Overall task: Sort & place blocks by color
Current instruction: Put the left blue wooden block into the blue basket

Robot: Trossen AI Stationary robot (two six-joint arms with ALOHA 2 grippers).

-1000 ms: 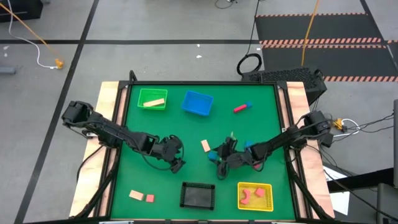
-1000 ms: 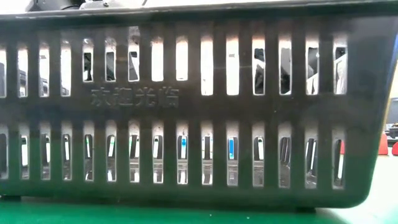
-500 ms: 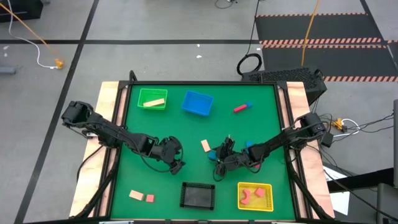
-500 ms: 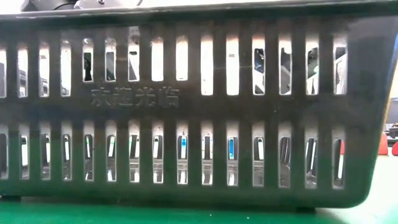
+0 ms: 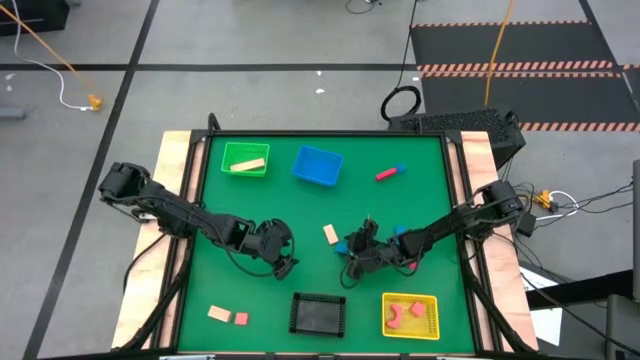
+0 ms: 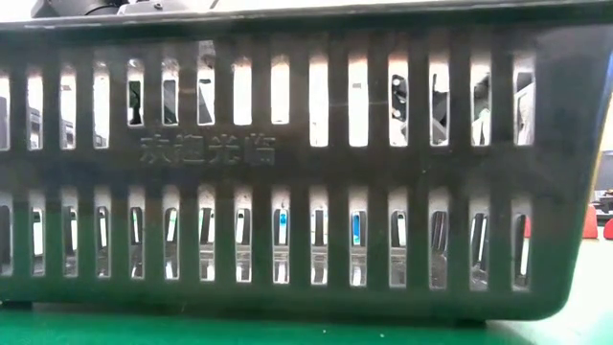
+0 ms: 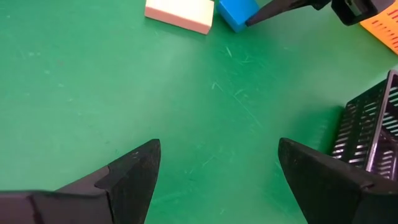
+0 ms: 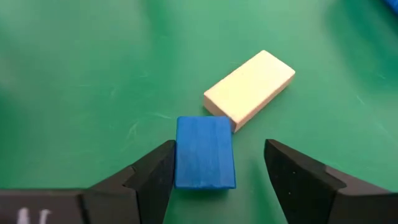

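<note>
A blue block (image 8: 205, 152) lies flat on the green mat near the table's middle, its end next to a tan block (image 8: 250, 85). My right gripper (image 8: 217, 177) is open and straddles the blue block; it appears in the high view (image 5: 350, 252). My left gripper (image 7: 217, 165) is open over bare mat, left of the black basket (image 7: 367, 137), and touches nothing (image 5: 287, 266). A red and a blue block (image 5: 390, 172) lie near the far edge. A tan and a red block (image 5: 229, 316) lie near the near edge. My right gripper has one finger (image 8: 152, 177) against the blue block's long side (image 8: 180, 155); the other finger stands clear of the opposite side. The fingers slant down from the table's right and lie along the block. The block rests flat on the mat.
Green basket (image 5: 245, 158) with a tan block and blue basket (image 5: 317, 166) stand at the far side. Black basket (image 5: 318, 313) and yellow basket (image 5: 410, 315) with red blocks stand at the near edge. The black basket's wall (image 6: 306, 163) fills the low view.
My right gripper has edged a little toward the table's left, closer around the blue block. The blocks and my left arm have kept still.
</note>
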